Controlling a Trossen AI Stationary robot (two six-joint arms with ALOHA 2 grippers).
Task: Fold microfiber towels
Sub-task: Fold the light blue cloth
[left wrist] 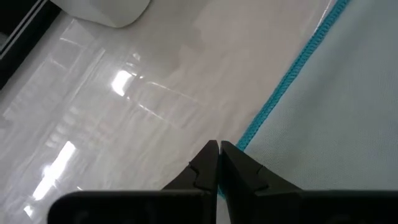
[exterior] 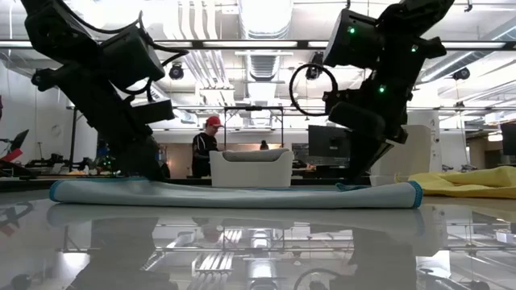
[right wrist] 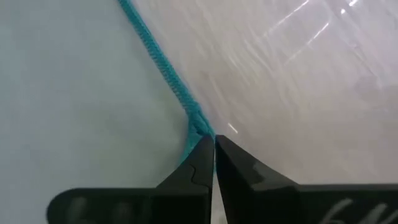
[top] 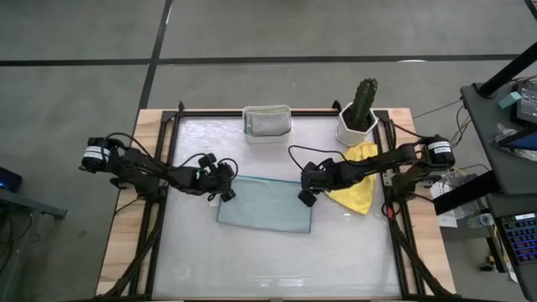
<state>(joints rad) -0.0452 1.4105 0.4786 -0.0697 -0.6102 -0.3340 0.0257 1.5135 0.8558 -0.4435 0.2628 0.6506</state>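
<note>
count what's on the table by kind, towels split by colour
pale blue towel: 1
yellow towel: 1
grey-green towel in the tub: 1
white tub: 1
potted cactus: 1
total: 5

Pale towel (exterior: 234, 194) flat between arms

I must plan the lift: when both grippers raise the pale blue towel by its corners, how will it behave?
The pale blue towel lies thin and flat, so it will probably sag between the left gripper and right gripper. It looks light. The glossy table may let it slide.
</note>
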